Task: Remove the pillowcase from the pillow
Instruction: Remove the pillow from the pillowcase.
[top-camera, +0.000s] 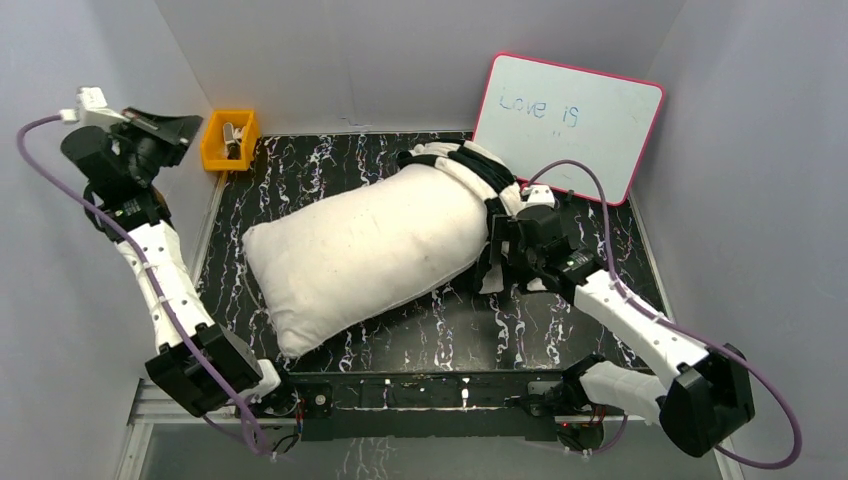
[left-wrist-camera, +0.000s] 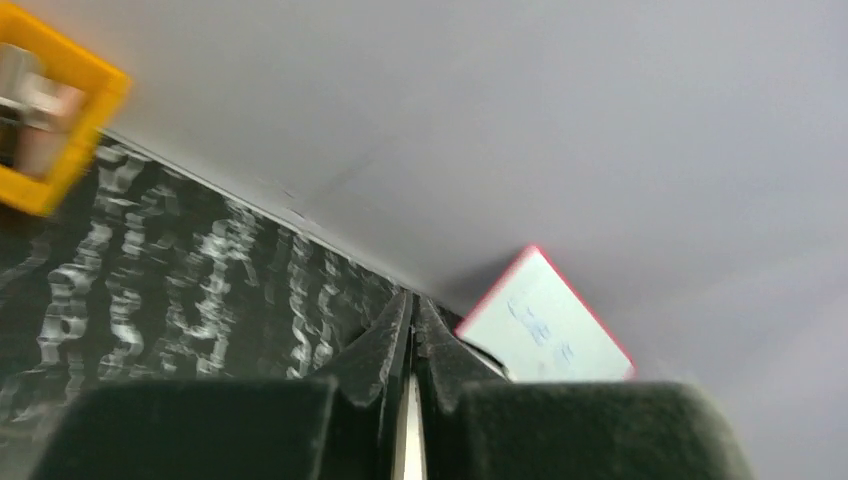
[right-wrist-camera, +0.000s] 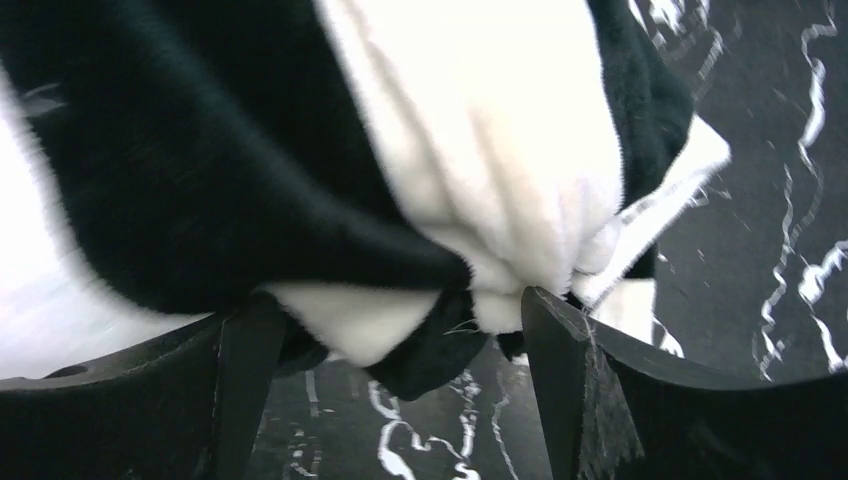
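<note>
- Top view: the pillow (top-camera: 365, 255) lies flat across the middle of the desk (top-camera: 450, 330), its long axis running from 8 o'clock to 2 o'clock, and most of it is bare white
- The pillowcase (top-camera: 470, 165) is bunched in folds on the 2 o'clock end of the pillow only, a black-and-white cuff round that end, with some cloth trailing down the 3 o'clock side
- The right pincer (top-camera: 492, 250) is right at that 3 o'clock edge of the bunch, touching the cloth, its arm reaching in from 5 o'clock
- From the right wrist: that pincer is wide open at a thick wad of pillowcase, and the plush cloth sits in the gap between the fingers
- Marbled desk shows below the wad and off at 3 o'clock in that view
- The left pincer (top-camera: 185, 128) is up high at 10 o'clock, well apart from pillow and pillowcase, near the yellow bin (top-camera: 230, 140)
- From the left wrist: its fingertips (left-wrist-camera: 385, 340) are together with only a sliver between them and nothing held
- The whiteboard (top-camera: 570, 125) leans on the wall at 1 o'clock, just beyond the pillowcase, with "Love is" written on it
- The bin sits at the 11 o'clock corner of the desk, and I cannot make out the small things inside
</note>
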